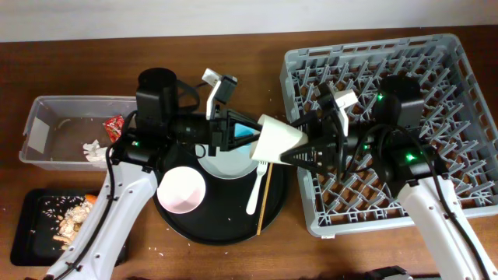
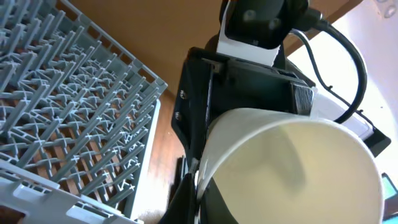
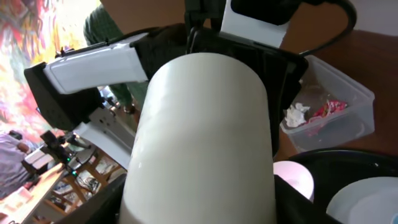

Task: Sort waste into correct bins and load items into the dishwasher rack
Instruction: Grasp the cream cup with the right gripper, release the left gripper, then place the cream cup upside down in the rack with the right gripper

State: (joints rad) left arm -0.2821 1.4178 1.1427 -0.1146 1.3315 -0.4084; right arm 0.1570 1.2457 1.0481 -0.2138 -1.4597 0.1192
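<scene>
The right end effector [image 1: 305, 149] is clamped on the narrow base end of the cream cup [image 1: 276, 140]. In the right wrist view its dark fingers [image 3: 102, 202] sit on either side of the cup's wall. The cup lies on its side in the air, above the gap between the rack [image 1: 436, 70] and the round black tray [image 1: 218, 225]. Its mouth points at the left end effector [image 1: 250, 134]. That one reaches up to the cup's rim, and its fingers are closed at the rim. The left wrist view looks straight into the cup's mouth, with the rack's pegs off to the left.

A patch of the light blue cup [image 1: 244, 136] shows among the left arm's black parts and is mostly hidden. On the round tray below lie the plate [image 1: 226, 167], the bowl [image 1: 181, 189], the fork [image 1: 254, 190] and the chopstick [image 1: 264, 204] just beside it. The fork's upper end passes under the raised cup.

Well to the left, the tub [image 1: 39, 124] holds the napkin [image 1: 93, 149] and the red wrapper [image 1: 117, 123]. In front of it, the black rectangular tray [image 1: 27, 241] carries food scraps [image 1: 70, 222]. An orange bit of carrot [image 1: 92, 198] lies at the tray's edge by the left arm.

Everything rests on a brown wooden tabletop [image 1: 233, 54]. Behind the arms, the right wrist view shows a blurred, colourful, cluttered room.
</scene>
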